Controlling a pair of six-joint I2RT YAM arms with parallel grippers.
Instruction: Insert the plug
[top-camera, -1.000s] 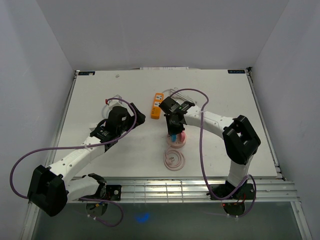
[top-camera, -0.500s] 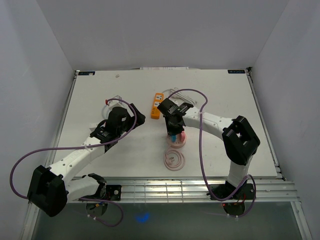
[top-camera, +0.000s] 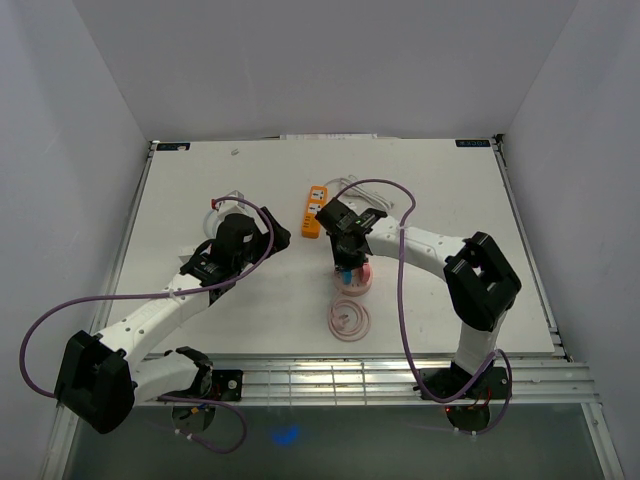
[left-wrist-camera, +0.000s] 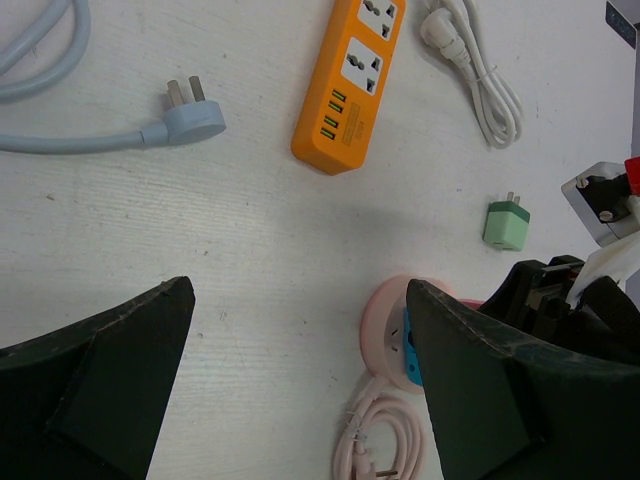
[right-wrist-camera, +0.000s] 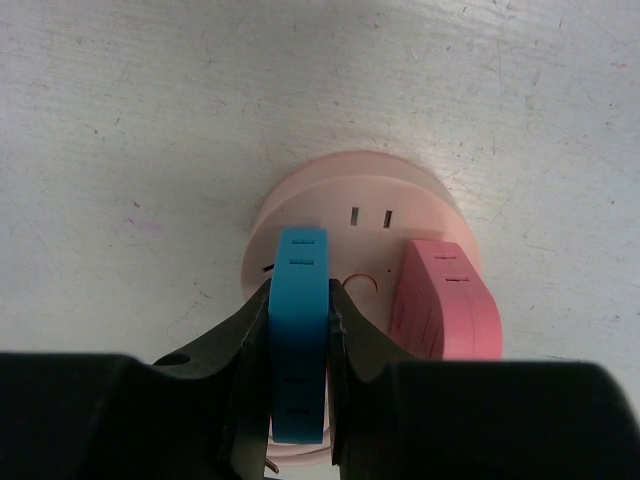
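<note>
At pink socket (right-wrist-camera: 372, 192): blue plug (right-wrist-camera: 302, 262) clamped in right pincer (right-wrist-camera: 298, 318); left pincer (left-wrist-camera: 300, 375) wide.

1. The right gripper (top-camera: 345, 258) has stayed in place over the last second; its wrist head turned a touch.
2. The blue plug (right-wrist-camera: 300, 340) pinched in it stayed put over the round pink socket (right-wrist-camera: 370, 200).
3. The top of the purple cable (top-camera: 372, 182) loop above the right arm has drifted left.
</note>
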